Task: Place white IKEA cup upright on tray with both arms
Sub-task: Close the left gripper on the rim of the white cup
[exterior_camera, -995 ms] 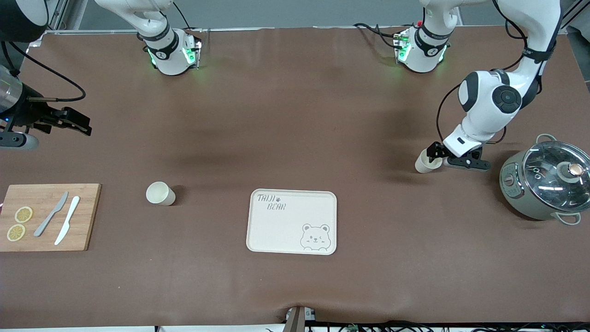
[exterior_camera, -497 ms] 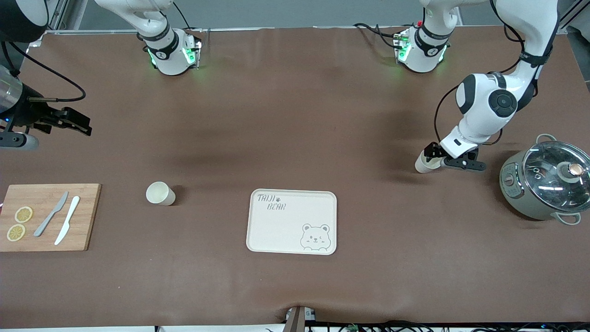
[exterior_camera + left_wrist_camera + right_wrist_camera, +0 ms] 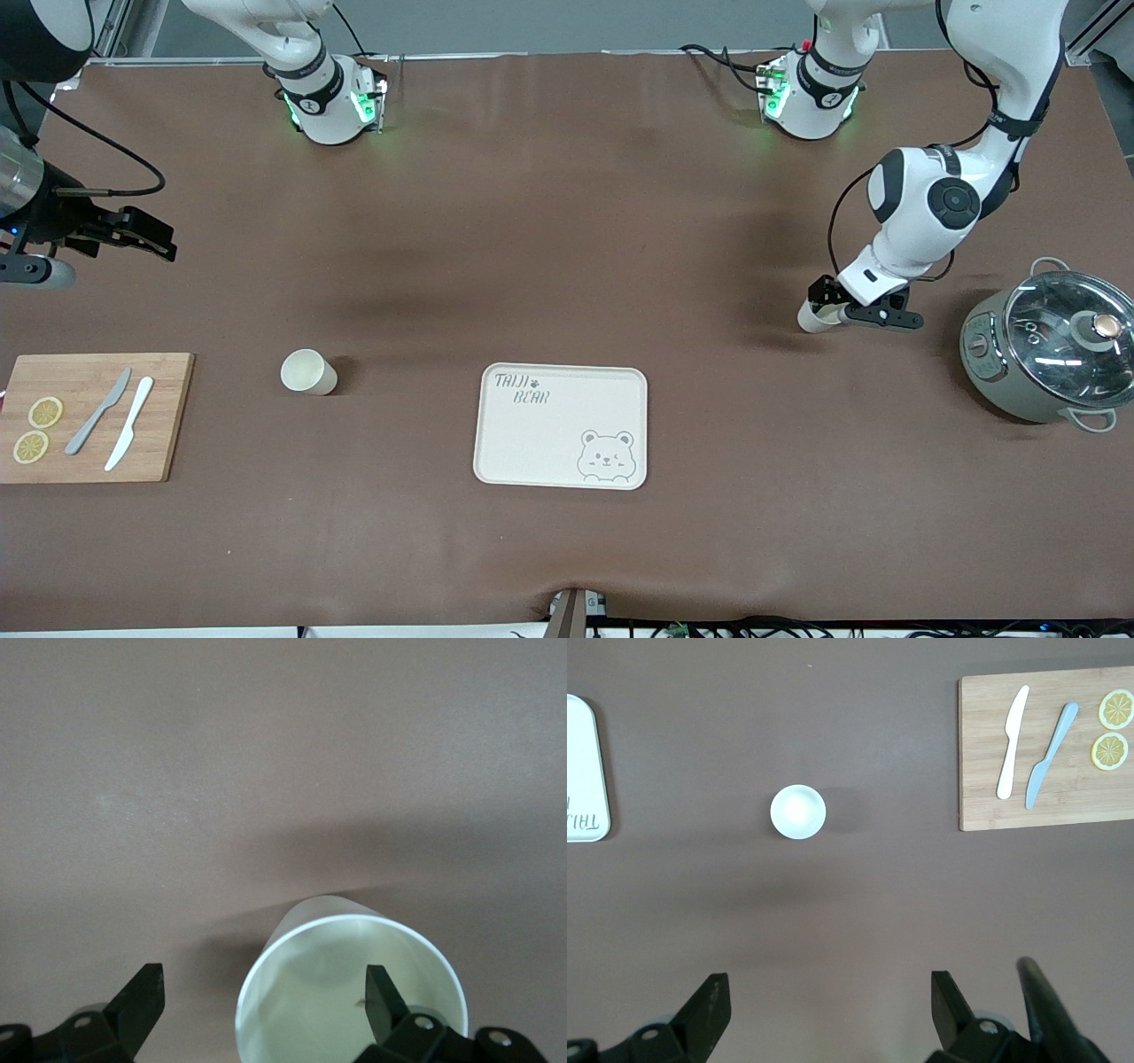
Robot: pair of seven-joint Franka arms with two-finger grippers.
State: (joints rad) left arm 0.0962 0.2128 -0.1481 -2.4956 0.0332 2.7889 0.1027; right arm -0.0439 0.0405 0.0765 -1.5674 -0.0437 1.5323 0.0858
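Cup (image 3: 811, 317) upright at right of frame, left gripper (image 3: 855, 304) straddling its rim, fingers (image 3: 383, 997) apart | right gripper (image 3: 142, 235) waiting upper left, fingers spread | second cup (image 3: 307, 371) standing upright | tray (image 3: 562, 426) lying lower centre on table (image 3: 567, 221)

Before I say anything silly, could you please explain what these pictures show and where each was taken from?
Two white robot arms work at a brown table. The wide picture looks down from across the table; the other two come from cameras on each arm's wrist. The left end effector has one finger inside a white cup and one outside, apparently not yet closed. The right end effector waits, open, above the table near a cutting board with two knives and lemon slices. A second cup stands upright between the board and the bear tray. A lidded pot sits at the left arm's end.
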